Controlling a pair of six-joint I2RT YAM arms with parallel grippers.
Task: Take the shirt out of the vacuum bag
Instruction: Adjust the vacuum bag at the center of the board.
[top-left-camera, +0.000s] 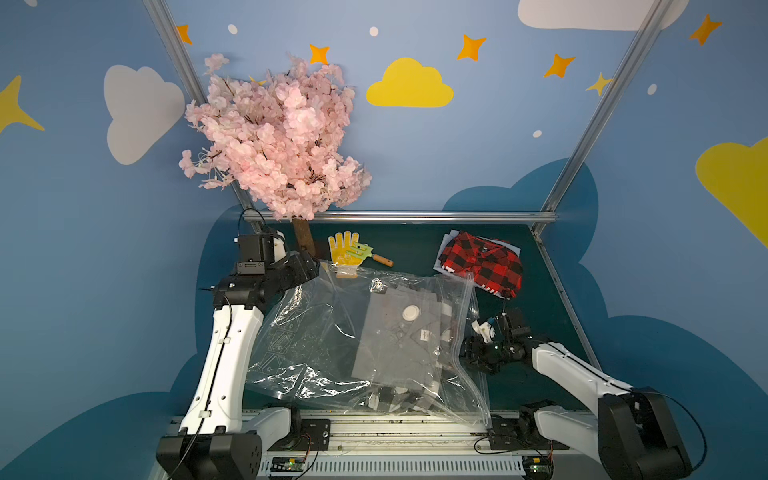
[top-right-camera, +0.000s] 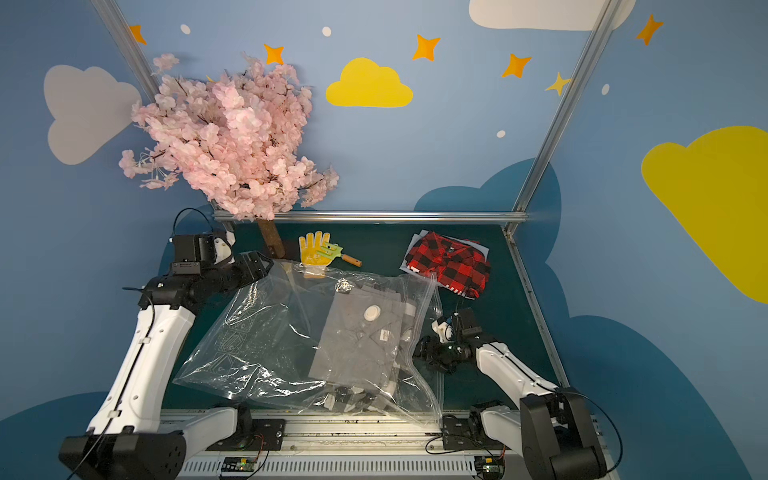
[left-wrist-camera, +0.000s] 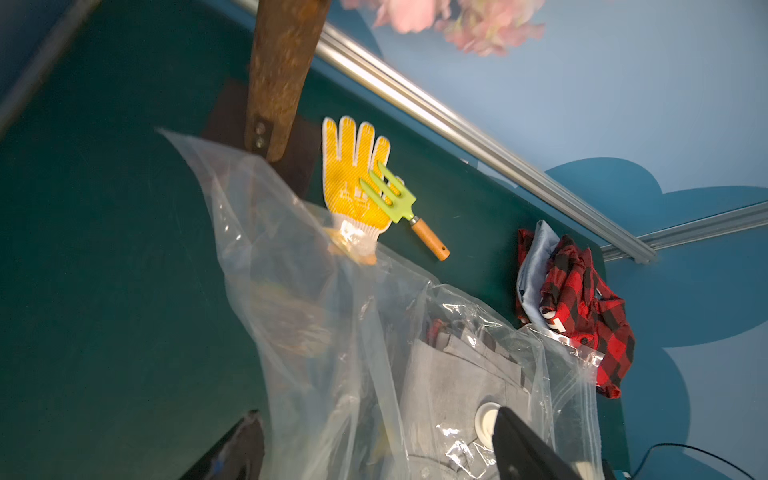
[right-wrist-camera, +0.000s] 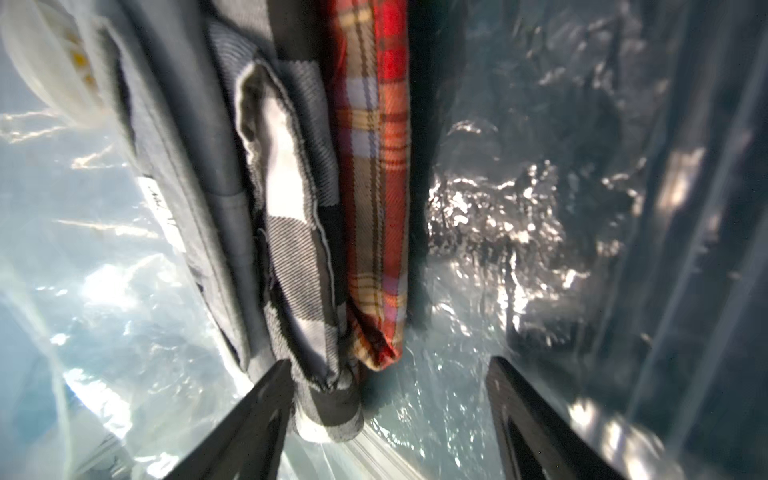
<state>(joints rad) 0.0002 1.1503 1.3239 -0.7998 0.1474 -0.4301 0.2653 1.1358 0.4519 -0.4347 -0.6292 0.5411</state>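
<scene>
**Item:** vacuum bag (top-left-camera: 316, 332) — clear, crinkled, lying across the middle of the bench (top-left-camera: 544, 299) and reaching its near edge. The round white valve (top-left-camera: 411, 312) is on top, and the zip-seal mouth is turned toward the right edge.

**Contents:** stack of folded shirts (top-left-camera: 395, 345) inside the bag, in the half nearer the mouth, a grey one uppermost. The right wrist view shows a black-and-white checked shirt (right-wrist-camera: 291, 216) and a tartan shirt (right-wrist-camera: 374, 166) edge-on beside it.

**Right gripper** (right-wrist-camera: 390, 363): at the bag's mouth, fingers (right-wrist-camera: 266, 407) wide. The checked shirt's folded edge lies just beside one finger, and nothing is clamped.

**Left gripper** (left-wrist-camera: 378, 413): over the bag's far left corner, fingers (left-wrist-camera: 523, 449) wide apart, pinching nothing that shows.

**Also on the bench:**
- red-and-black shirt (top-left-camera: 482, 266), loose at the far right corner, outside the bag
- yellow glove (top-left-camera: 343, 249) and green hand fork (top-left-camera: 361, 251), by the far edge
- blossom tree (top-left-camera: 278, 137), at the far left corner

**Step in hand, as judged:** reaching into the open mouth for a shirt — grasp not yet made.

**Next move calls for:** the right fingers to sit deep enough that a fold of cloth, not film alone, lies between them. They should then close and draw toward the right edge. The left fingers would do well to pin the bag so it does not slide along.
</scene>
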